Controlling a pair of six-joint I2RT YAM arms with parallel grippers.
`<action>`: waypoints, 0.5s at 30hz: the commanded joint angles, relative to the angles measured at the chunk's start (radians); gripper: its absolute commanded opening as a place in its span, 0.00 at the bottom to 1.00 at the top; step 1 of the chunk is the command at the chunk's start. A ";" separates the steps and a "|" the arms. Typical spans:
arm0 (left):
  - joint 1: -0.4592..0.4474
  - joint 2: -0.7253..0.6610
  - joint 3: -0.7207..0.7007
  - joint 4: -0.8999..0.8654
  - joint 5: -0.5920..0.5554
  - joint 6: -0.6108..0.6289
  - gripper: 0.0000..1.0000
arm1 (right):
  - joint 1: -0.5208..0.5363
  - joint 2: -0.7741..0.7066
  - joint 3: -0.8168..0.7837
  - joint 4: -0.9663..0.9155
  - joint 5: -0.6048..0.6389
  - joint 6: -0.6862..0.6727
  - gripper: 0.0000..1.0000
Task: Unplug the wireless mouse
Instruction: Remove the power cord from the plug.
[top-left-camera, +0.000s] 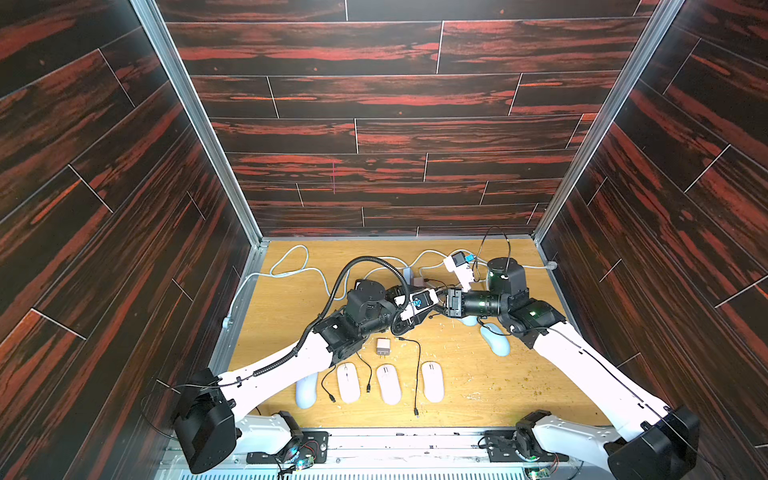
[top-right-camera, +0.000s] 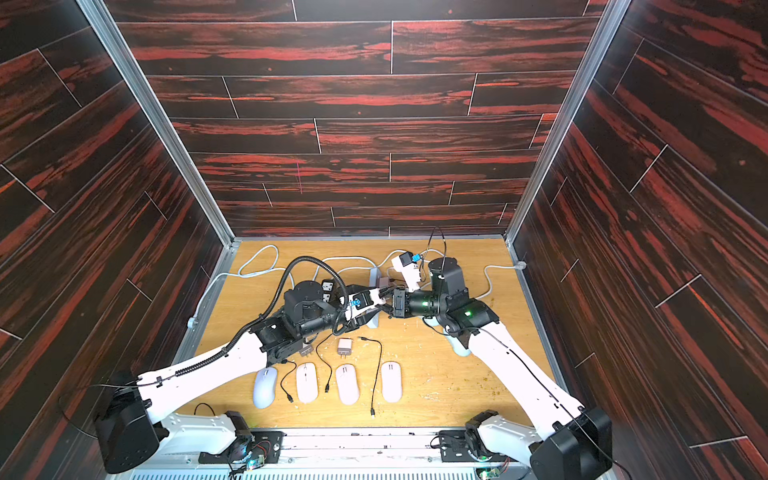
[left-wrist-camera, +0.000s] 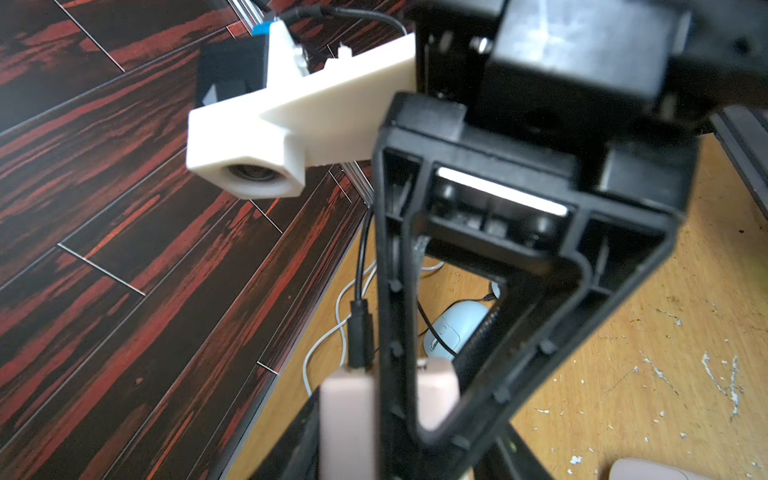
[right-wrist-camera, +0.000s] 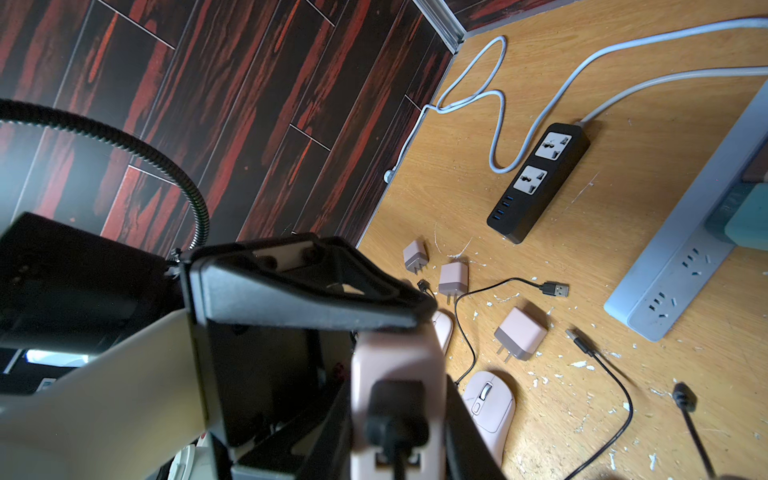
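Both grippers meet above the middle of the table. A pink charger adapter hangs between them with a black USB plug seated in its port. My right gripper is shut on the adapter, a finger on each side of it. My left gripper comes from the opposite side and is part open at the same adapter. The plug's black cable runs off toward a light blue wireless mouse on the table under my right arm. Whether the cable sits in the mouse's port is hidden.
Several mice lie in a row at the front with loose black cables between them. Loose pink adapters lie nearby. A black power strip and a grey power strip lie behind, with white cords.
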 joint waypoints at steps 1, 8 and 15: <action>-0.004 0.004 0.026 -0.009 -0.008 0.014 0.50 | 0.010 0.006 0.017 0.024 -0.015 -0.004 0.00; -0.004 -0.002 0.023 -0.012 -0.020 0.015 0.39 | 0.014 -0.006 0.015 0.019 0.013 -0.008 0.00; -0.003 -0.024 0.010 0.018 -0.034 -0.017 0.00 | 0.014 -0.079 -0.010 0.036 0.127 -0.026 0.37</action>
